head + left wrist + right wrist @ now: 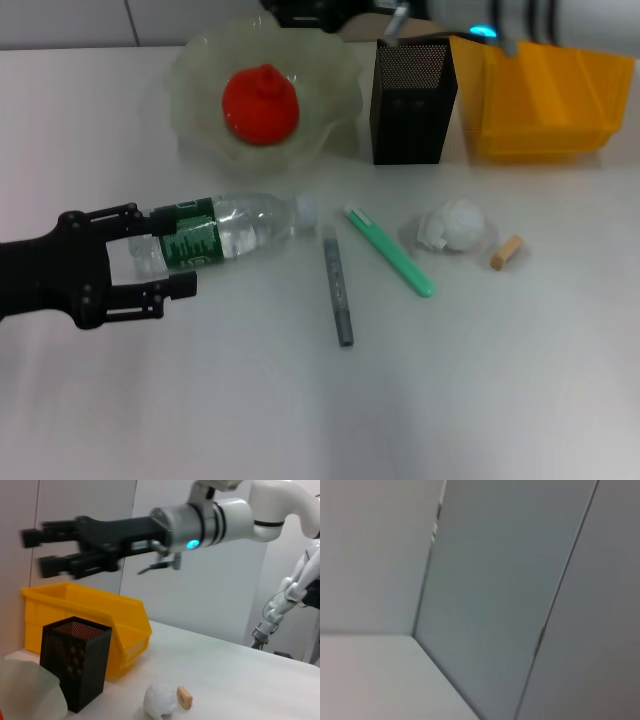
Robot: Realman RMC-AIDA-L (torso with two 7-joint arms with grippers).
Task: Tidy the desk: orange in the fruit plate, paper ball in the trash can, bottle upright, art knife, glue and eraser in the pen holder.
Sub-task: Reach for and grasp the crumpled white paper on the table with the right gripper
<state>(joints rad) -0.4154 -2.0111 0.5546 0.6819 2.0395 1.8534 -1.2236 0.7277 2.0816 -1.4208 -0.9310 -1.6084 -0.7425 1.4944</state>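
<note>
bottle (225, 231) on its side, clear, green label

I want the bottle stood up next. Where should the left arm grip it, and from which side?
Probably around the green-labelled body of the clear plastic water bottle, coming from its base end on the robot's left. It lies on its side with its white cap toward the grey pen, and the left gripper, jaws open, hovers above the base end.
</note>
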